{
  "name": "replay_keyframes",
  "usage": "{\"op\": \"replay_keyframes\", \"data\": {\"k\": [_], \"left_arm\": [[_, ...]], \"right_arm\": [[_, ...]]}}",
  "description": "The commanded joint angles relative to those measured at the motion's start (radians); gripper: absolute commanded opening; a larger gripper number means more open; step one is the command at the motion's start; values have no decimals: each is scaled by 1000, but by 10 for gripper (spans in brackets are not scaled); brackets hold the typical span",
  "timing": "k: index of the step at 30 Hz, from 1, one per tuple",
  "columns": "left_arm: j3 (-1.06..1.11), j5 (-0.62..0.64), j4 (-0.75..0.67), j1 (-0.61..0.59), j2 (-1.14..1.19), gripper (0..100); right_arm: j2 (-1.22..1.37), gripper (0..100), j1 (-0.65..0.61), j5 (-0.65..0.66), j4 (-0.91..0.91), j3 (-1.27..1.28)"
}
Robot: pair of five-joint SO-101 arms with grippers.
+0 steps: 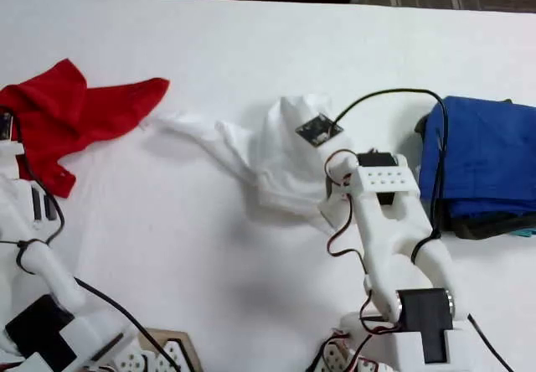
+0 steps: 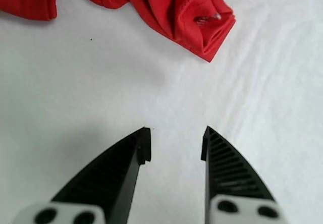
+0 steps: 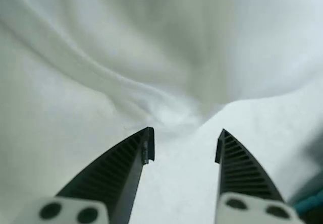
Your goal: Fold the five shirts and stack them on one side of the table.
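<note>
A crumpled red shirt lies at the table's left side. A white shirt lies bunched in the middle, one sleeve stretched toward the red one. A folded blue shirt tops a stack at the right edge. My left gripper is open just above the bare table, a short way from a folded corner of the red shirt. My right gripper is open at the near edge of the white shirt, nothing between its fingers. The right arm stands over that shirt's right side.
The right arm's black camera board is over the white shirt. Under the blue shirt a dark layer and a teal edge show. Black cables loop from the right arm past the stack. The white table is bare between the two arms.
</note>
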Motion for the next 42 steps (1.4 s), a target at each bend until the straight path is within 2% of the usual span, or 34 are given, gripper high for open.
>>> {"op": "replay_keyframes", "data": {"k": [1,5,12,21,27,29,33,36,42], "left_arm": [[19,6,-32,18,-3,191],[70,6,-72,18,-5,191],[70,6,-75,18,-12,191],[70,6,-75,17,-12,191],[38,6,-74,17,-8,191],[33,6,-74,17,-9,191],[33,6,-74,17,-6,191],[33,6,-74,17,-6,191],[36,6,-75,40,-6,191]], "right_arm": [[1,205,5,0,-16,-37],[2,204,-7,0,-33,-35],[4,204,-122,-48,-58,-35],[124,204,-65,-43,-84,-41],[134,204,-73,-44,-104,-43],[134,173,-67,-48,-99,-58],[133,15,-56,-49,-94,-92],[133,42,-54,-49,-44,-133],[133,20,-54,-51,19,-215]]}}
